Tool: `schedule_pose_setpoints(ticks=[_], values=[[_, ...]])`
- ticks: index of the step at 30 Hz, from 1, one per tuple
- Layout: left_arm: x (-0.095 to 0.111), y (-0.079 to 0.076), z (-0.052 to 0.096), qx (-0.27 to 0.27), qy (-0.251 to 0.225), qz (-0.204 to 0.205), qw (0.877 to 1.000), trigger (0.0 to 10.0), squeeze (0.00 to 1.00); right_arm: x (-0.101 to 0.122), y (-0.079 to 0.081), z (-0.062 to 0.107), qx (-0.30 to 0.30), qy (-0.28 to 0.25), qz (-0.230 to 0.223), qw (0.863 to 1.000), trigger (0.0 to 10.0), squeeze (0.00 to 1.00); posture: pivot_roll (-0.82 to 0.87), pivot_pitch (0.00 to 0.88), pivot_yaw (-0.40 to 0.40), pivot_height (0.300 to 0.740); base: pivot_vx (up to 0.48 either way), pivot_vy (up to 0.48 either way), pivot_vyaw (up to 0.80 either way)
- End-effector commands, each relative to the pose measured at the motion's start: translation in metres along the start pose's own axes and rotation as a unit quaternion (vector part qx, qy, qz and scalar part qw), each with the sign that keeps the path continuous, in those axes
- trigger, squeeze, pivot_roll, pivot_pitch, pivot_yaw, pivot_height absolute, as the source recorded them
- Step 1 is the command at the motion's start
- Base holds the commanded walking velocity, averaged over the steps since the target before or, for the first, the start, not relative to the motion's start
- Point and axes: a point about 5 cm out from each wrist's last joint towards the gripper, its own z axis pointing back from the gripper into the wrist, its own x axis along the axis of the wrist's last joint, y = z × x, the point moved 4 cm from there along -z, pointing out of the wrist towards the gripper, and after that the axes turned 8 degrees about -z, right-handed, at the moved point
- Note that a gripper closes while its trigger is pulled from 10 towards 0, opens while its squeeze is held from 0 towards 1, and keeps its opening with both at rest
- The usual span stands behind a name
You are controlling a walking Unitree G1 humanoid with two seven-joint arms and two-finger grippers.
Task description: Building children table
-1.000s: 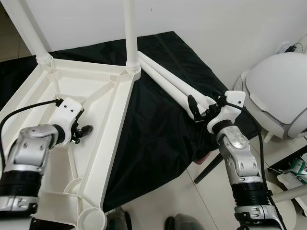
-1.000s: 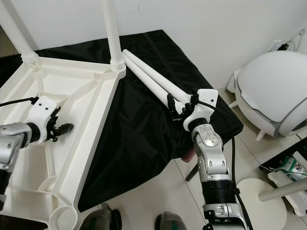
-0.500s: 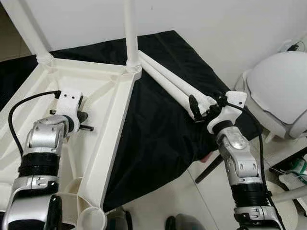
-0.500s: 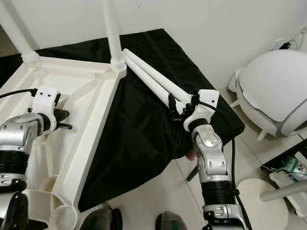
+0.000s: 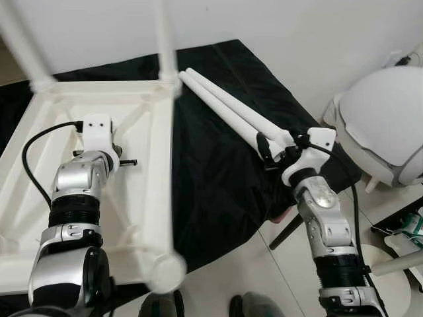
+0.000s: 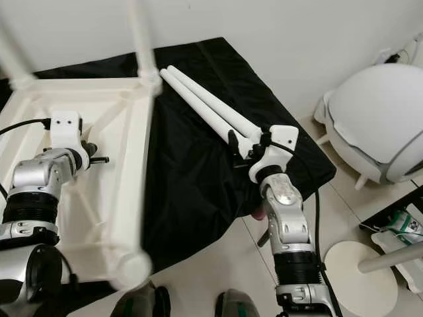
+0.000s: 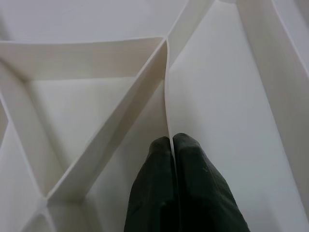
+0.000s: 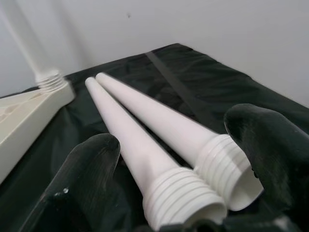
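Tabletop [image 5: 39, 198] upturned, left pincer [image 7: 172, 141] pinching its rib [image 7: 166, 92], right pincer [image 8: 178, 159] open around two legs [image 8: 145, 145]

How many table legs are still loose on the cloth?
2. Both legs lie side by side on the black cloth, threaded ends between the open right gripper fingers. Two more stand screwed into the tabletop.

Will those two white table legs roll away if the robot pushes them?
Probably a bit. The two white legs are round, smooth tubes, so they could roll sideways, though the soft black cloth under them may slow them. They taper, so they would likely curve rather than roll straight. They look hollow at the threaded ends, so probably light and stiff.
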Motion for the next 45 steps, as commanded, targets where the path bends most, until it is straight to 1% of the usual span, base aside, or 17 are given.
schedule_pose_setpoints(ticks=[1, 7, 11, 12, 14, 15, 16, 17, 19, 21, 24, 25, 26, 30, 34, 39, 45], values=[[0.007, 0.038, 0.002, 0.152, -0.009, 0.033, 0.988, 0.0, 0.0, 0.002, 0.002, 0.0, -0.001, -0.003, -0.006, 1.0, 10.0, 0.0, -0.09, 0.028, 0.063, 0.74, 0.0, 0.0, 0.0], [0.013, 0.059, 0.004, 0.2, -0.016, 0.047, 0.979, 0.0, 0.0, 0.002, 0.001, 0.001, -0.004, -0.005, -0.006, 1.0, 10.0, 0.0, -0.1, 0.027, 0.068, 0.74, 0.0, 0.0, 0.0], [0.014, 0.063, 0.004, 0.205, -0.015, 0.044, 0.978, 0.0, 0.0, 0.002, 0.0, 0.001, -0.005, -0.005, -0.006, 1.0, 10.0, 0.0, -0.1, 0.027, 0.068, 0.74, 0.0, 0.0, 0.0], [0.021, 0.065, 0.003, 0.204, -0.027, 0.022, 0.978, 10.0, 0.0, 0.003, 0.0, 0.001, -0.006, -0.006, -0.007, 1.0, 10.0, 0.0, -0.1, 0.025, 0.069, 0.74, 0.0, 0.0, 0.0], [0.027, 0.062, 0.003, 0.194, -0.042, 0.013, 0.98, 10.0, 0.0, 0.003, 0.001, 0.001, -0.005, -0.006, -0.007, 1.0, 10.0, 0.0, -0.1, 0.024, 0.068, 0.74, 0.0, 0.0, 0.0], [0.033, 0.057, 0.002, 0.179, -0.06, 0.012, 0.982, 10.0, 0.19, 0.003, 0.002, 0.001, -0.004, -0.007, -0.007, 1.0, 10.0, 0.0, -0.1, 0.024, 0.067, 0.74, 0.0, 0.0, 0.0], [0.033, 0.057, 0.002, 0.179, -0.06, 0.012, 0.982, 10.0, 0.19, 0.003, 0.002, 0.001, -0.004, -0.007, -0.007, 1.0, 10.0, 0.0, -0.1, 0.024, 0.067, 0.74, 0.0, 0.0, 0.0], [0.039, 0.05, 0.002, 0.156, -0.079, 0.009, 0.985, 10.0, 1.0, 0.003, 0.002, 0.001, -0.004, -0.007, -0.008, 1.0, 10.0, 0.0, -0.1, 0.024, 0.066, 0.74, 0.0, 0.0, 0.0], [0.039, 0.05, 0.002, 0.156, -0.079, 0.009, 0.985, 10.0, 1.0, 0.003, 0.002, 0.001, -0.004, -0.007, -0.008, 1.0, 10.0, 0.0, -0.1, 0.024, 0.066, 0.74, 0.0, 0.0, 0.0], [0.056, 0.028, 0.005, 0.095, -0.123, -0.021, 0.988, 10.0, 1.0, 0.002, 0.003, 0.001, -0.001, -0.005, -0.007, 1.0, 10.0, 0.0, -0.1, 0.028, 0.061, 0.74, 0.0, 0.0, 0.0], [0.062, 0.024, 0.008, 0.082, -0.138, -0.026, 0.987, 10.0, 1.0, 0.002, 0.003, 0.002, 0.001, -0.004, -0.006, 1.0, 10.0, 0.0, -0.1, 0.029, 0.059, 0.74, 0.0, 0.0, 0.0], [0.068, 0.021, 0.011, 0.065, -0.154, -0.027, 0.986, 10.0, 0.76, 0.002, 0.003, 0.003, 0.002, -0.004, -0.006, 1.0, 10.0, 0.0, -0.09, 0.028, 0.056, 0.74, 0.0, 0.0, 0.0], [0.073, 0.018, 0.014, 0.042, -0.17, -0.025, 0.984, 10.0, 0.0, 0.002, 0.003, 0.003, 0.003, -0.003, -0.005, 1.0, 10.0, 0.0, -0.09, 0.028, 0.055, 0.74, 0.0, 0.0, 0.0], [0.077, 0.016, 0.017, 0.026, -0.181, -0.025, 0.983, 10.0, 0.0, 0.002, 0.004, 0.003, 0.004, -0.002, -0.004, 1.0, 10.0, 0.0, -0.09, 0.027, 0.055, 0.74, 0.0, 0.0, 0.0], [0.066, 0.015, 0.03, -0.051, -0.193, -0.117, 0.973, 10.0, 0.0, 0.0, 0.003, 0.003, 0.007, 0.001, -0.002, 1.0, 10.0, 0.0, -0.09, 0.024, 0.048, 0.74, 0.0, 0.0, 0.0], [0.051, 0.023, 0.041, -0.069, -0.202, -0.216, 0.953, 10.0, 0.0, -0.001, 0.002, 0.002, 0.015, 0.007, 0.002, 1.0, 10.0, 0.0, -0.07, 0.027, 0.035, 0.74, 0.0, 0.0, 0.0], [0.04, 0.021, 0.048, -0.098, -0.198, -0.235, 0.947, 10.0, 0.0, -0.001, 0.006, 0.001, 0.037, 0.012, 0.006, 0.999, 10.0, 0.0, -0.06, 0.033, 0.025, 0.74, 0.0, 0.0, 0.0]])
